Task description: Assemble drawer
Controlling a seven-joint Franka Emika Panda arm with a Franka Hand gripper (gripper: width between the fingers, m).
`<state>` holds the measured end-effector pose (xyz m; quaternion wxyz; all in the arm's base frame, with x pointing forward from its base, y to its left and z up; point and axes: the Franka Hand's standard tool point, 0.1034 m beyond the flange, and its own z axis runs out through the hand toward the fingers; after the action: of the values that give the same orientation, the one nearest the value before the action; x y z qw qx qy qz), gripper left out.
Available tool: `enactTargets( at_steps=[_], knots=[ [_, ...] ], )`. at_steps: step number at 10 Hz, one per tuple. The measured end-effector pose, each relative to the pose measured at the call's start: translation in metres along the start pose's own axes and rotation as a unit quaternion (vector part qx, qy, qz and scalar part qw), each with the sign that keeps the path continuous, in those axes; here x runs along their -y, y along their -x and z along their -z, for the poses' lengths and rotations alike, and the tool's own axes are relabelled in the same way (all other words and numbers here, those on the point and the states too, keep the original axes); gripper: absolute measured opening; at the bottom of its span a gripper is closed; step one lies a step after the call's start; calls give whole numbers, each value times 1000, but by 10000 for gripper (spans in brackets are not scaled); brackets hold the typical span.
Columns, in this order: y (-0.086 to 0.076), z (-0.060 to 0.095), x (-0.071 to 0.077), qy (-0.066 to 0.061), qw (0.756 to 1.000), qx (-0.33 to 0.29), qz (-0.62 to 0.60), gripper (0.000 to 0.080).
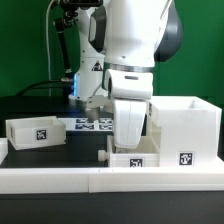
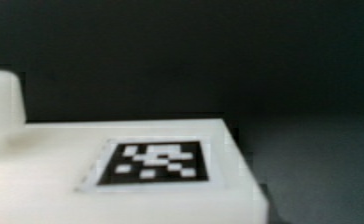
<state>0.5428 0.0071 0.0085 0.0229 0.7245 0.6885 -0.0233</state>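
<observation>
So we've got the black tabletop [image 1: 40, 108] with the big white arm [image 1: 135, 40] reaching down over the middle. The tall box casing [image 1: 190, 120] stands upright on the exterior view's right, up against the low border rail [image 1: 50, 178] in front. One small tray [image 1: 30, 133] sits well apart on the exterior view's left. The other tray [image 1: 150, 160] is just beside the casing, right under the pincer [image 1: 122, 145]. We honestly can't tell if the pincer is clenched or released, since its fingers are hidden. The marker board [image 1: 92, 124] lies behind. The wrist view is blurry and just shows a tag [image 2: 158, 163] on a white part.
</observation>
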Motion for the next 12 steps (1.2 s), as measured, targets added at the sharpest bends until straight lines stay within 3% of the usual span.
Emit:
enactTargets(
  at_steps=[10,12],
  knots=[
    [-2,0,-3,8,1000,3,21,41],
    [-2,1,-3,8,1000,3,1,290]
  ],
)
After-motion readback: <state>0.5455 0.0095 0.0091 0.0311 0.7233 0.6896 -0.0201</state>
